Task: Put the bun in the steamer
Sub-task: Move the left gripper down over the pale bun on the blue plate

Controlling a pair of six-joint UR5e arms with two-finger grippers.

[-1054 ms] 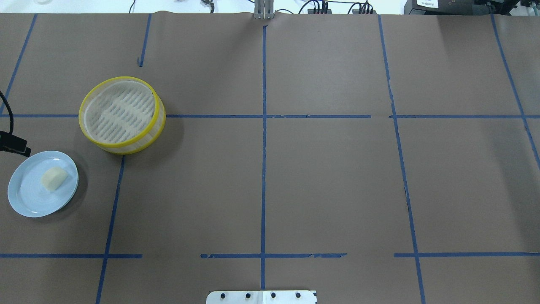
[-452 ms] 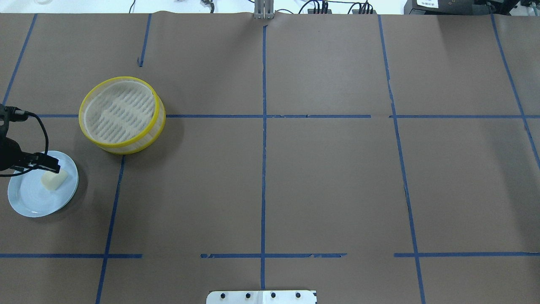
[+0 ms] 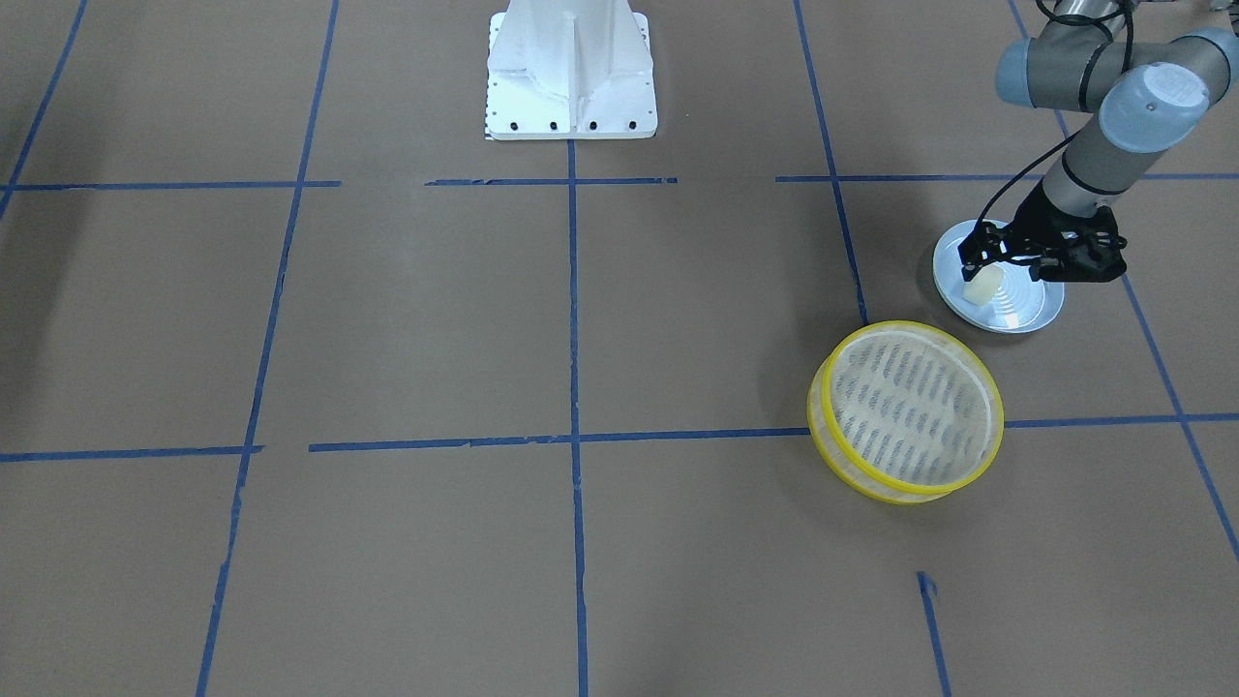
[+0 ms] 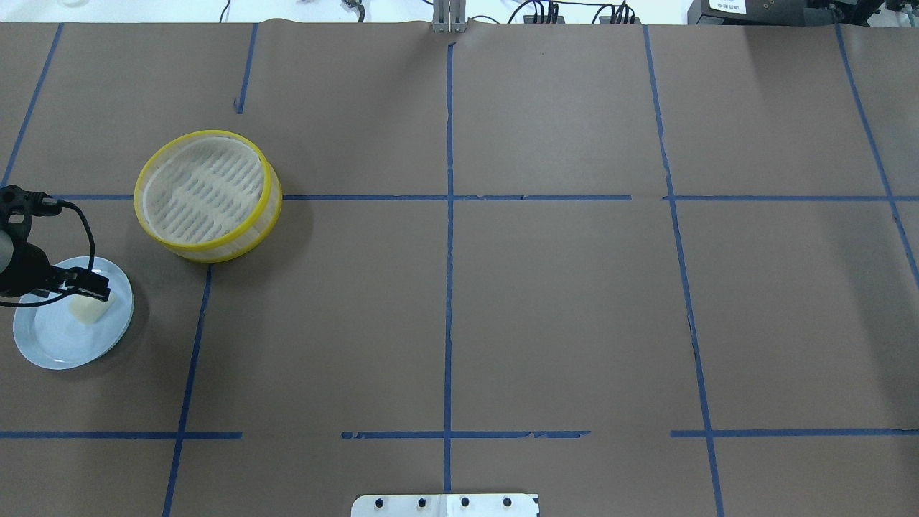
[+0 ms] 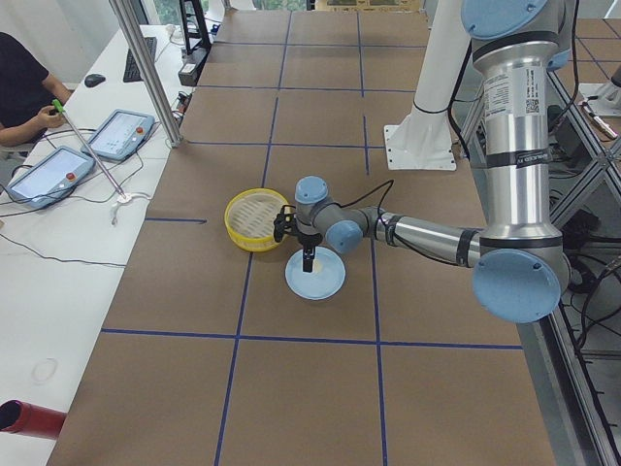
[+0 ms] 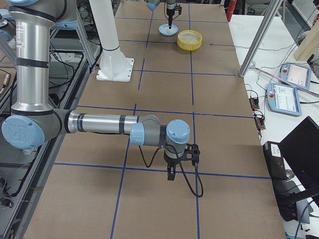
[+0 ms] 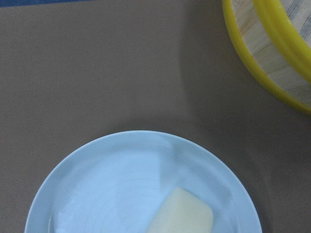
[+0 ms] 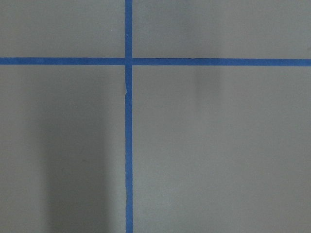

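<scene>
The cream-white bun (image 4: 87, 310) lies on a pale blue plate (image 4: 43, 341) at the table's left edge; it also shows in the front view (image 3: 980, 287) and the left wrist view (image 7: 182, 214). The steamer (image 4: 207, 194), with yellow rims and a slotted floor, stands empty behind and to the right of the plate (image 3: 908, 411). My left gripper (image 4: 97, 287) hangs tip-down just above the bun (image 3: 973, 263), looks open, and holds nothing. My right gripper (image 6: 171, 175) shows only in the right side view, low over the paper; I cannot tell whether it is open or closed.
Brown paper with a grid of blue tape lines covers the table (image 4: 502, 301). The white robot base plate (image 3: 571, 68) sits at the near middle edge. An operator and tablets (image 5: 87, 146) are on a side table beyond the steamer.
My left arm has come in from the left edge and now stands over the plate and the bun. The bun, plate and steamer have not moved.
</scene>
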